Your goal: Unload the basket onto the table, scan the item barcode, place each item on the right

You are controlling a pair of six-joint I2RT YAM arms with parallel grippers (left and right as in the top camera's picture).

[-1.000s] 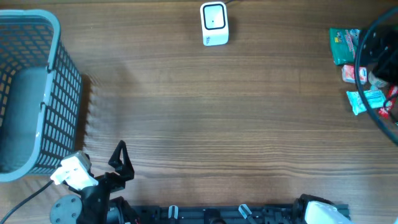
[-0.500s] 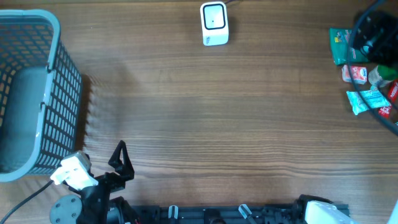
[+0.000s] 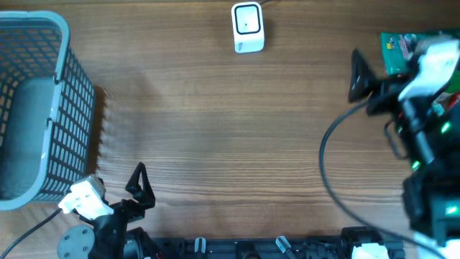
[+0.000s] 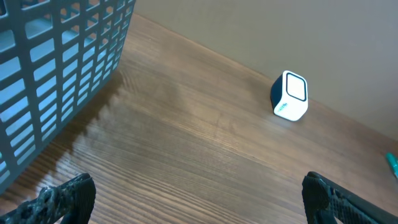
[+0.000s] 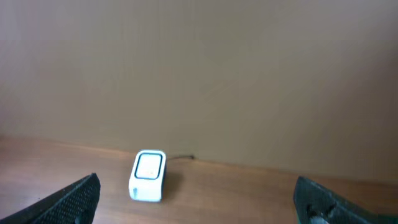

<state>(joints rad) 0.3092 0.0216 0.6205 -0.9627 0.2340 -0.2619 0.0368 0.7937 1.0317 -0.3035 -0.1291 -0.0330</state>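
Observation:
The white barcode scanner stands at the table's far edge, also seen in the left wrist view and the right wrist view. Packaged items lie at the far right; a green packet and bits of red and blue ones show, the rest hidden under my right arm. My right gripper is open and empty, raised and facing the scanner; one of its fingers shows from above. My left gripper is open and empty, well above the wood at the near left, with one of its fingers visible overhead.
A grey-blue mesh basket stands at the left edge, close to my left gripper, and fills the left of the left wrist view. A black cable loops from my right arm over the table's right side.
My right arm has swung into the overhead view from the right edge and now covers most of the packets. The left arm has not moved.

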